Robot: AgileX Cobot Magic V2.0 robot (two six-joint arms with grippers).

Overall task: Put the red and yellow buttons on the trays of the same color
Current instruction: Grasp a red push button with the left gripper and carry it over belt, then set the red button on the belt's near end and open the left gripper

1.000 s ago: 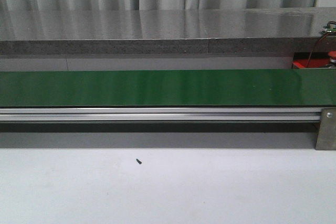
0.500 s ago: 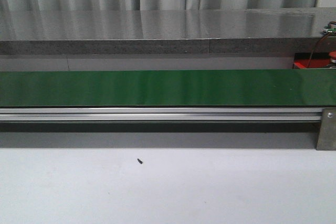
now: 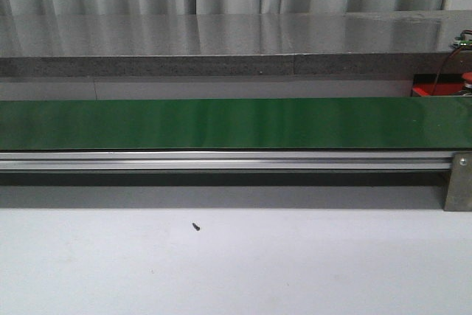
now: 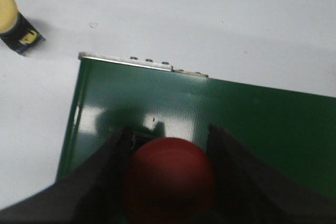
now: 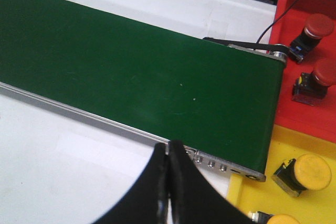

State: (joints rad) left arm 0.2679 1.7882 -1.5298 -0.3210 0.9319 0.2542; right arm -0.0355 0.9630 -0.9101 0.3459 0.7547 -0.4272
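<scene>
The left gripper (image 4: 169, 182) holds a red button (image 4: 169, 174) between its 2 dark fingers (image 4: 102, 174); the round red cap fills the gap between them. This button is over the green belt (image 4: 252, 124), close to the end of the belt where a metal strip with small screws (image 4: 149, 62) closes it. Whether the button touches the belt, I cannot tell. Beyond this end, on the white table (image 4: 184, 14), stands a yellow button (image 4: 11, 20) with a dark base, well apart from the gripper.

The right gripper (image 5: 169, 156) is closed, its 2 fingers pressed together with nothing between them. It hangs above the near edge of the belt (image 5: 131, 72), near the other end. Just past this end lies a red tray (image 5: 294, 114), and 2 red buttons (image 5: 310, 31) (image 5: 317, 80) stand in it, one beside the other. A thin dark wire (image 5: 273, 19) goes over the edge of this tray. Touching the red tray is a yellow tray (image 5: 247, 190), and in it stands a yellow button (image 5: 304, 174). A second yellow cap (image 5: 275, 219) shows at the picture edge.

In the front view, the long belt (image 3: 221, 123) goes across the whole picture on a metal rail (image 3: 221, 160). The red tray (image 3: 424, 91) shows only a little behind the right end. A small dark speck (image 3: 195, 226) lies on the white table (image 3: 295, 263).
</scene>
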